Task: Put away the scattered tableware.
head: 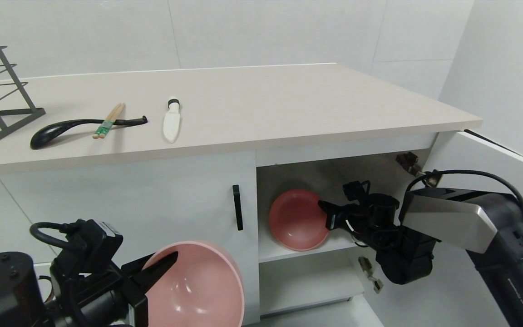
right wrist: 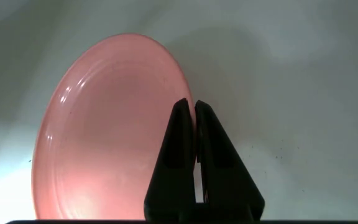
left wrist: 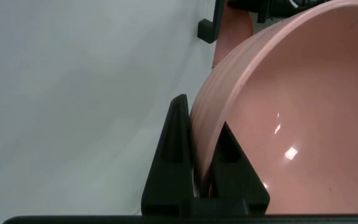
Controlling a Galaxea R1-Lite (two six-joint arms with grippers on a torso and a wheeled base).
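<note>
Left claw (left wrist: pixel 199 124): clamped on pink bowl (head: pixel 198 286) rim, at head view's 7 o'clock.
Right claw (right wrist: pixel 191 107): pinched nearly closed on pink plate (head: pixel 295 220) rim.
Pink plate: stood tilted on cabinet shelf (head: pixel 270 252), at the claw's 9 o'clock.

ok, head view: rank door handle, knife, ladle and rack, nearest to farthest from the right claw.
1. Door handle: below the counter, just left of the claw.
2. Knife: on the counter, left of middle.
3. Ladle: further left.
4. Rack: far left end.
</note>
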